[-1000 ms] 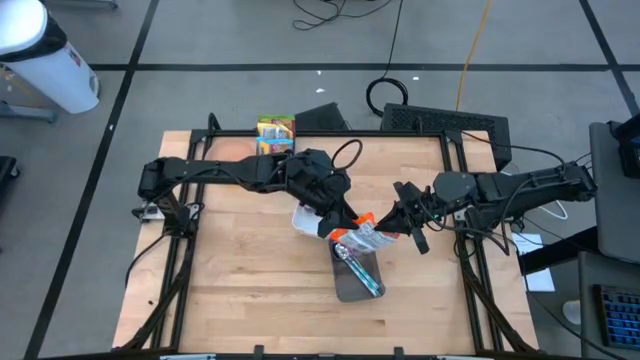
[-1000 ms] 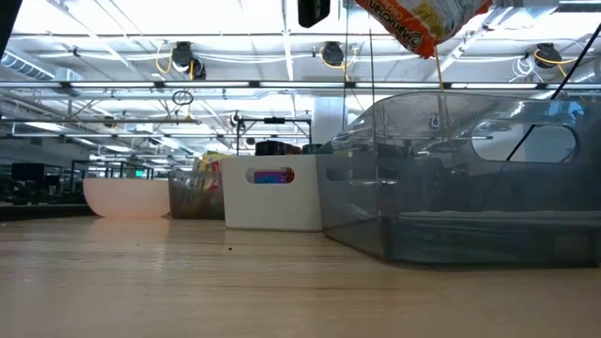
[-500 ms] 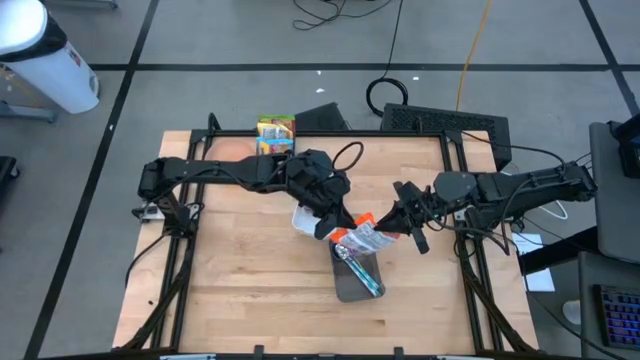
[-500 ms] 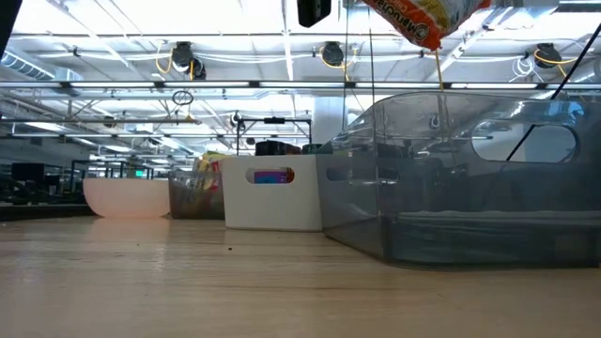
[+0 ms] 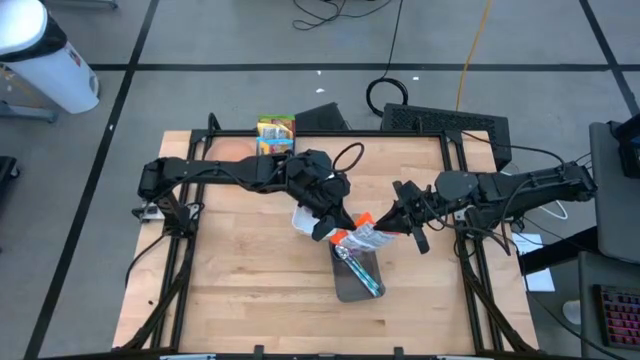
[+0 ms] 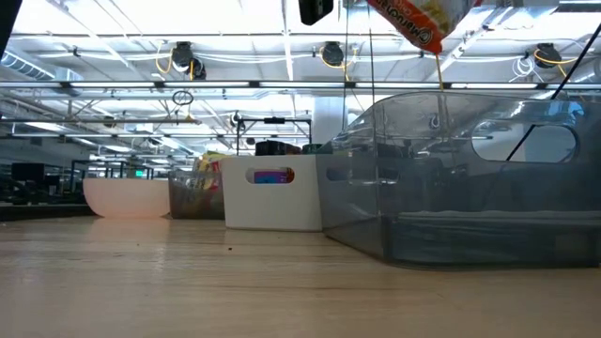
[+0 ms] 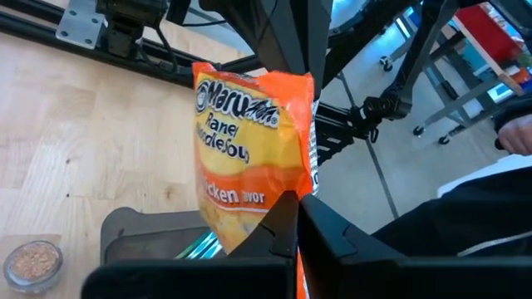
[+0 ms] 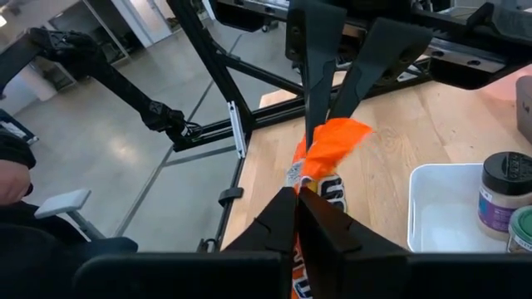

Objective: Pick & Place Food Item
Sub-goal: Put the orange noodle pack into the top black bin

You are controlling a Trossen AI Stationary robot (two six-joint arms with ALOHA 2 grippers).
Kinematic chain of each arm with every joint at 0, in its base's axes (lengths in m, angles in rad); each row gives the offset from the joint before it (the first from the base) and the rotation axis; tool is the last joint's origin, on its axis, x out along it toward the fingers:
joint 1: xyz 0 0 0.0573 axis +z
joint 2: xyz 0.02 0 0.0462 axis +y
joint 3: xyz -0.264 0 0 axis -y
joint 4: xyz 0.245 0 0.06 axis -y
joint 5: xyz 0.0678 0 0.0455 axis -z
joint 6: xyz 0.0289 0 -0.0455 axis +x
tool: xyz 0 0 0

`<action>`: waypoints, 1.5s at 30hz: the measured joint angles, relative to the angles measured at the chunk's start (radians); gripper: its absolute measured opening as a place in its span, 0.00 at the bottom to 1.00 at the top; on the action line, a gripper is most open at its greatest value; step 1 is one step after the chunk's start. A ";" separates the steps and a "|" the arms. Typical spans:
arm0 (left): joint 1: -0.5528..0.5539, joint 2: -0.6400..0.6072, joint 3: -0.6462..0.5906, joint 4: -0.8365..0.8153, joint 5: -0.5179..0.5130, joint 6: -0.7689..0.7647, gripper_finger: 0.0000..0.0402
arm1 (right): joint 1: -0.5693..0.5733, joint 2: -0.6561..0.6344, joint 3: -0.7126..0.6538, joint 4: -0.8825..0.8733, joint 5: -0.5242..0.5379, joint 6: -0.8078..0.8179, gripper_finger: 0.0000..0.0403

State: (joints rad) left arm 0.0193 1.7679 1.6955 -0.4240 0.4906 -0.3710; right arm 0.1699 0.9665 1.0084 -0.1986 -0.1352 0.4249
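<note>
My left gripper point(image 7: 297, 218) and right gripper point(image 8: 297, 208) both clenched on the noodle packet point(image 7: 249, 149), held taut mid-desk above the grey bin point(image 5: 358, 277), probably handing it from right to left.

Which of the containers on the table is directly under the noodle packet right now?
The clear grey bin. The orange noodle packet hangs above it, pinched by both pincers; the white bin and pink bowl stand off to the side.

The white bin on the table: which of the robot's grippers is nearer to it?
Left. The left gripper sits right beside the white bin, pinching the ramen packet at one end. The right gripper holds the packet's other end, farther from the bin.
</note>
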 joint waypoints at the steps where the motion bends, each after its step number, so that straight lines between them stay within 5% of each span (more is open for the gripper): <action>1: 0.000 0.000 0.000 0.000 0.003 0.000 0.01 | 0.000 0.000 0.000 0.000 0.000 0.000 0.03; 12: 0.021 -0.018 0.000 -0.021 0.051 0.014 0.00 | 0.000 0.000 0.000 0.001 0.021 -0.001 0.31; 19: 0.065 -0.100 0.000 -0.199 0.042 0.072 0.00 | -0.013 0.000 0.000 0.004 0.084 -0.003 0.42; 34: 0.271 -0.248 0.000 -0.670 -0.007 0.314 0.00 | -0.093 0.000 0.000 0.008 0.083 -0.003 0.42; 45: 0.505 -0.251 0.001 -0.848 -0.062 0.601 0.00 | -0.129 0.000 0.000 0.008 0.083 0.000 0.41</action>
State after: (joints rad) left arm 0.5243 1.5173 1.6962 -1.2720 0.4282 0.2299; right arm 0.0414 0.9661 1.0080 -0.1909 -0.0521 0.4252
